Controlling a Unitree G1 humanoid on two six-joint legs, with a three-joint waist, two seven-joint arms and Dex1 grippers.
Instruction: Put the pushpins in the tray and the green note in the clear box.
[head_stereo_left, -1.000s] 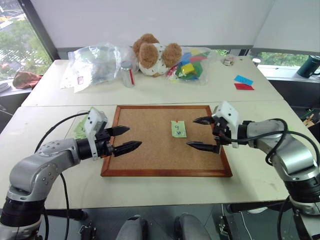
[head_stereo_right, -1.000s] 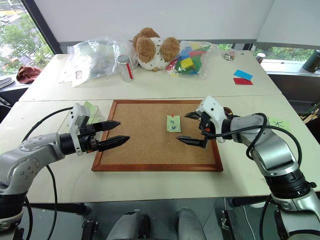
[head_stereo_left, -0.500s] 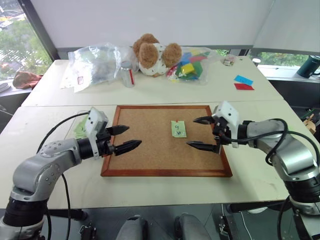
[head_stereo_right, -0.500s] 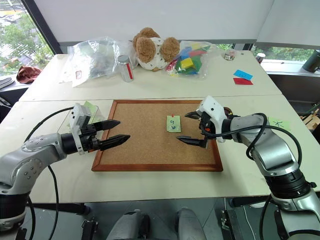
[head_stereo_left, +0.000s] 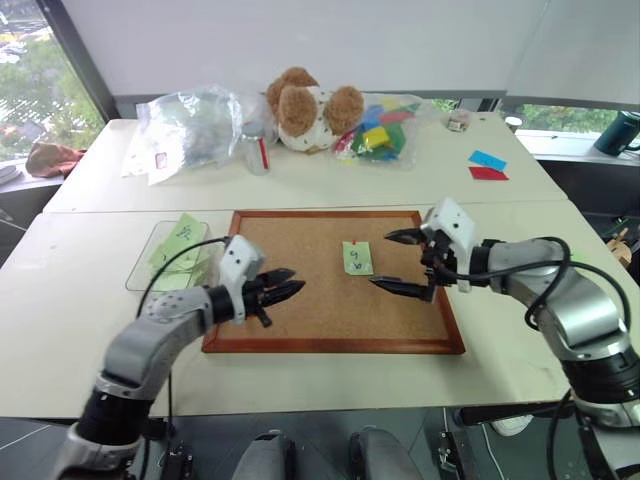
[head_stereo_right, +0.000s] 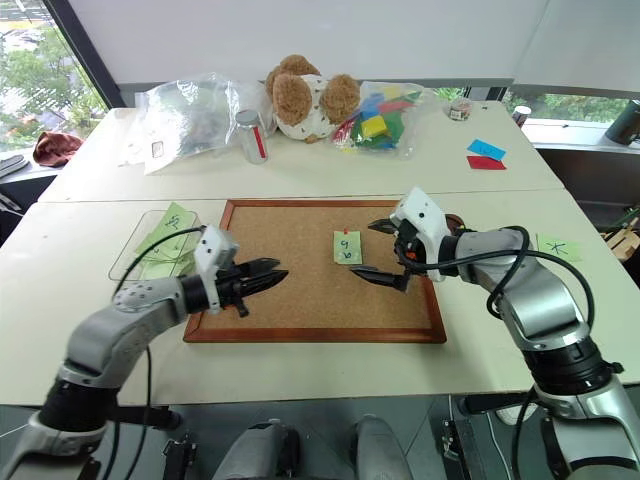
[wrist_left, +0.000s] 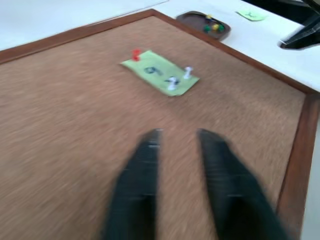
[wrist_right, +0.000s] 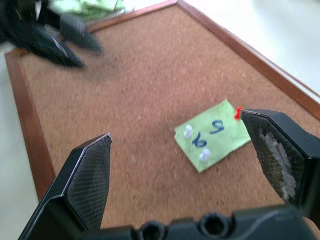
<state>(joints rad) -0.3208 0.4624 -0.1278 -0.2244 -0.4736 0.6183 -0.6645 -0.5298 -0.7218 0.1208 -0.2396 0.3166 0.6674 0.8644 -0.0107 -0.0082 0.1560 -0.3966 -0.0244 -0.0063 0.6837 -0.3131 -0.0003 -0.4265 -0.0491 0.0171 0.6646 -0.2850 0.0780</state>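
With its fingers spread wide and empty, the right gripper (head_stereo_right: 372, 250) hangs just beside the green note (head_stereo_right: 347, 247); the closing, empty left gripper (head_stereo_right: 266, 273) sits farther off.

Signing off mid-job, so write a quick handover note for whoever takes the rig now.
Left gripper: jaws closing, empty, over the corkboard.
Right gripper: jaws open, beside the green note.
Green note pinned to the board by a red pushpin and two white pushpins.
Tray right of the board, a few pins inside; clear box left of it.
Left: three pins to tray, note to box.
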